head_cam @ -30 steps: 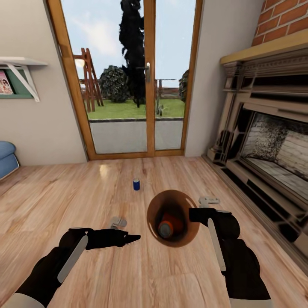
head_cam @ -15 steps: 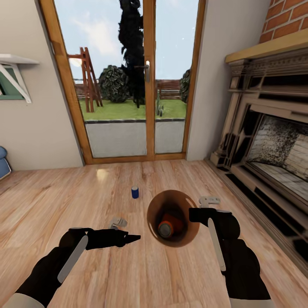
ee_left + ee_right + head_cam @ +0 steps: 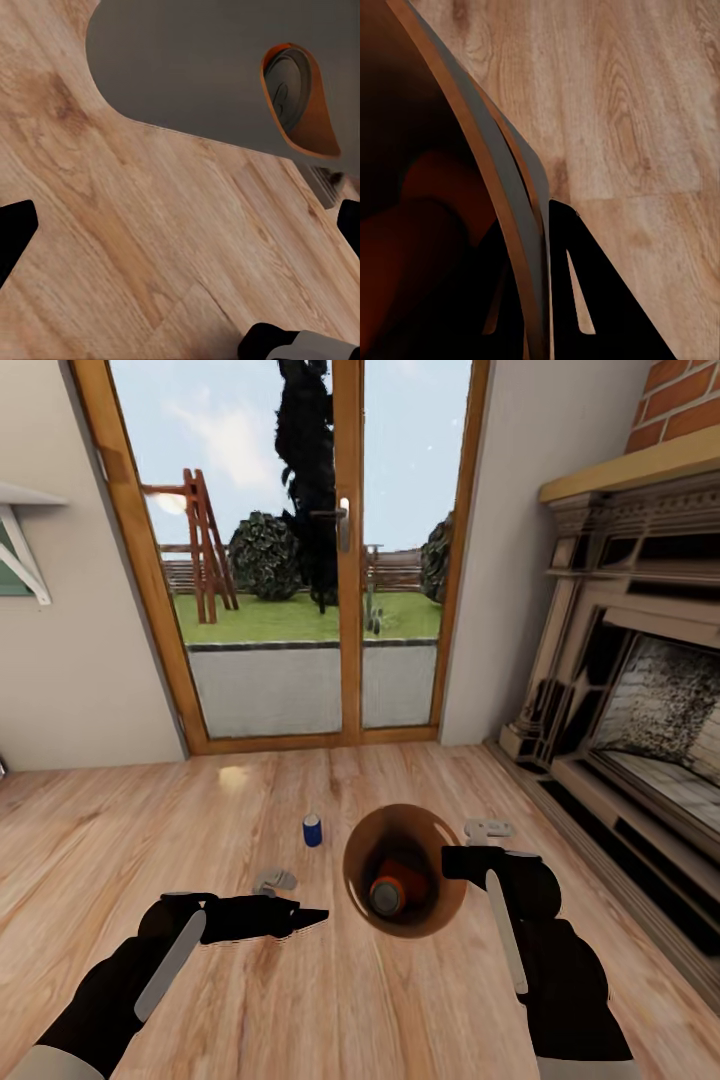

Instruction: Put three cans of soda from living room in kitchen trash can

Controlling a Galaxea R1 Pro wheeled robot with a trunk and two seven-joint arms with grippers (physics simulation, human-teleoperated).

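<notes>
I am carrying the wooden trash can (image 3: 404, 870) in the right gripper (image 3: 462, 860), whose fingers are clamped over the rim at the can's 3 o'clock; the right wrist view shows the thin wall (image 3: 495, 187) pinched between them. The bucket is tilted, its mouth turned up toward my head camera, its long axis leaning away from me.

One orange soda can (image 3: 392, 890) already lies inside at the bottom, grey top facing up and out through the mouth, so its axis roughly follows the bucket's. I cannot see whether a second can lies beneath it.

The dark blue soda can (image 3: 313, 830) stands upright on the plank floor (image 3: 120, 830), at about 10 o'clock from the bucket, near but apart from it, toward the glass doors (image 3: 300, 550).

The left gripper (image 3: 300, 916) hovers at the bucket's 9 o'clock, holding nothing, fingertips spread in its wrist view.

I judge at least one can stowed, the blue one next, and the kitchen trip left.
</notes>
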